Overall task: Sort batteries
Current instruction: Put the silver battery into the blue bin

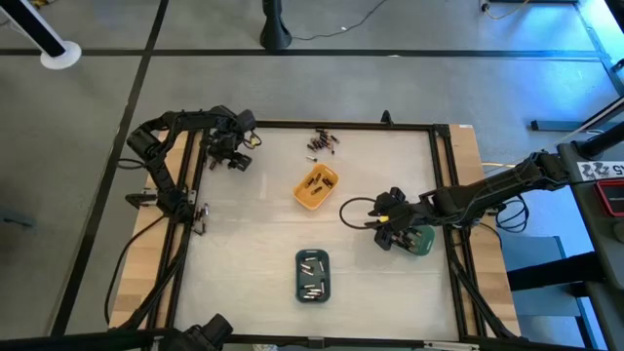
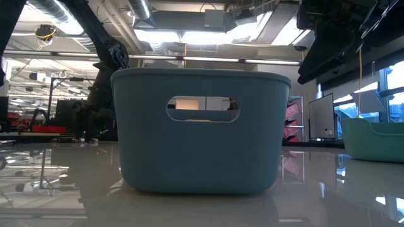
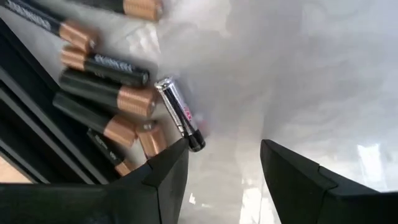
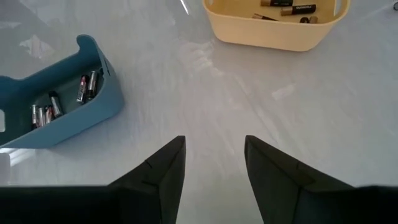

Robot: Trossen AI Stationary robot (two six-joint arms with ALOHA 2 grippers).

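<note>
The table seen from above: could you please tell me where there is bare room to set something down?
Free: the wide left stretch between the left frame rail and the orange tray, and the strip between that tray and the blue tray. Crowded: the loose batteries at the far edge and around the right gripper.

Loose batteries: small heap lying flat near the bench's far edge; black cells with copper ends, one silvery with a red mark.
In orange tray: dark cells, lying flat.
In slate-blue tray: silvery cells, some red-marked.
</note>
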